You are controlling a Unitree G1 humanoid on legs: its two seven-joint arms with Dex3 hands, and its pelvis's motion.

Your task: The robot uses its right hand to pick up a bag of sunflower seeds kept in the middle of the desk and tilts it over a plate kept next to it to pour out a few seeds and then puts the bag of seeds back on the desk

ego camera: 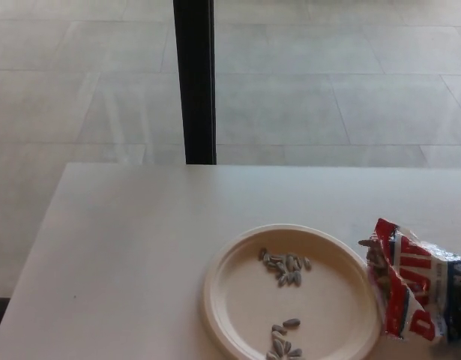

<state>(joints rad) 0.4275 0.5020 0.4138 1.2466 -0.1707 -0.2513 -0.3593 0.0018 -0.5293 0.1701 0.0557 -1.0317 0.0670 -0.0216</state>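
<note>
Seed bag (414, 289) held tilted above desk (133, 247) just right of plate (237, 300) with two seed clusters (285, 267); hands and fingers out of view.

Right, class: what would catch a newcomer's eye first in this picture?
The crinkled red-and-white seed bag stands out, at the right edge of the pale desk, open mouth toward the plate. Next, the round cream paper plate beside it, holding two small clusters of grey sunflower seeds. Behind, a black vertical post crosses the tiled floor.

Only print around is big red lettering on the red-and-white seed bag (417, 289), way too cut off to read.
</note>
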